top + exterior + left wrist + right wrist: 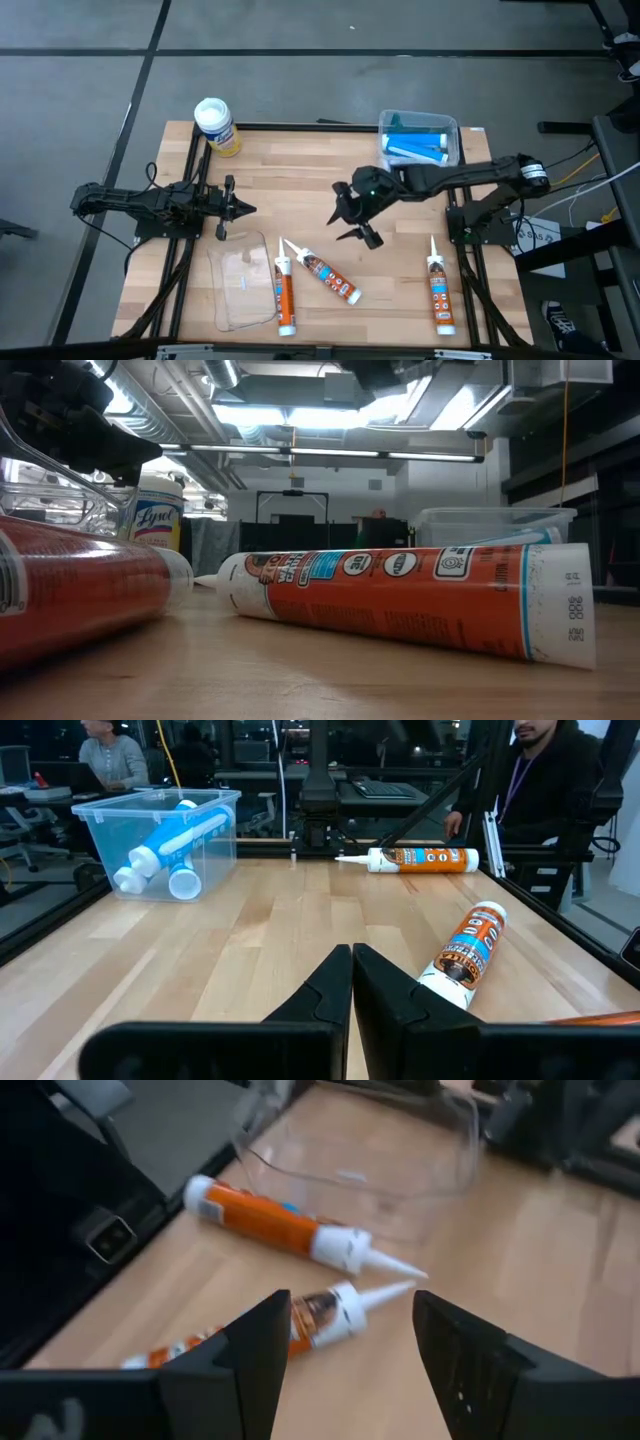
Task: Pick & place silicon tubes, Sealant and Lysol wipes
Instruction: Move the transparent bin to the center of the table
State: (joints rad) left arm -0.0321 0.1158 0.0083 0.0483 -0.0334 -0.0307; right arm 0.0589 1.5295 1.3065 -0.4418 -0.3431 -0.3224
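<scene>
Trouble looks likeliest right under the right tool (358, 222), which hangs with its two fingers spread wide and nothing between them, above the middle orange sealant tube with a white nozzle (300, 1321). That tube lies slanted, its nozzle tip close to the nozzle of a second orange tube (277, 1223) just beyond it. In my judgement a descent that is off the tube's axis could roll the round body away, or a finger could knock the neighbour's nozzle and shift both.

Past those two lies the clear, empty plastic tray (240, 278), whose thin rim a sweeping finger might catch. A third orange tube (439, 290) lies well apart on the other side of the right tool.

Farther off, the left tool (240, 209) waits with fingers pressed together, holding nothing. Beyond it, at the worktop's far corner, stands the yellow Lysol wipes canister with its round white lid (216, 125), upright and untouched. A clear bin holding blue tubes (418, 139) sits behind the right arm.

The worktop (300, 180) is pale wooden planking, smooth enough for tubes to slide. Around it: grey floor, ceiling lights, seated people at desks.
</scene>
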